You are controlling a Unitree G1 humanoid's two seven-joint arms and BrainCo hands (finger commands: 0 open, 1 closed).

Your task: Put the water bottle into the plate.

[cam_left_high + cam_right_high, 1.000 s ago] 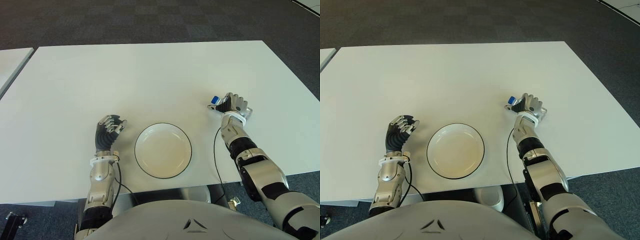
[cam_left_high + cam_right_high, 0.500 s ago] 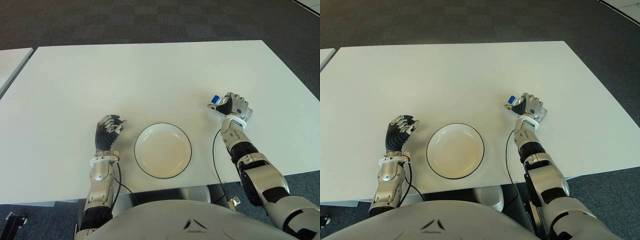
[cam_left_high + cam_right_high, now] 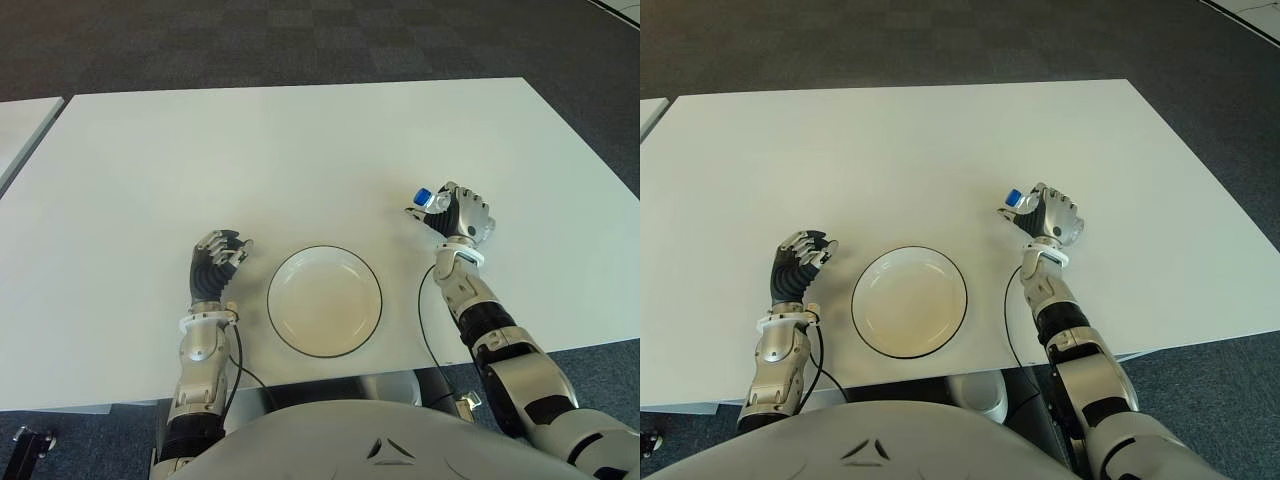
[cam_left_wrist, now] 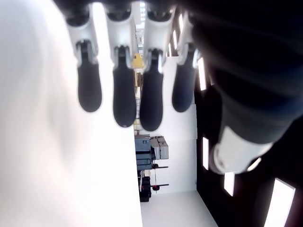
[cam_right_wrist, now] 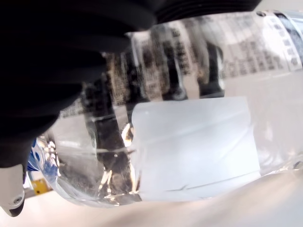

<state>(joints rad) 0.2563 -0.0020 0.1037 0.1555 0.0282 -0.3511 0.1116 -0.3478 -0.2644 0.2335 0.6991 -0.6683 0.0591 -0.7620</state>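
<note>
1. Your left robot hand shows just left of the plate, fingers loosely curled and holding nothing. You can't tell from the eye views whether it touches the worktop.
2. The plate is white with a dark rim, sitting on the worktop near the front edge, between your two hands. Nothing is in it.
3. Your right robot hand is to the right of the plate and a bit further back, wrapped tight around the water bottle.
4. So the bottle is in that right hand, apart from the plate. Its blue cap pokes out on the side of the hand facing the plate, and the clear body fills the right wrist view.
</note>
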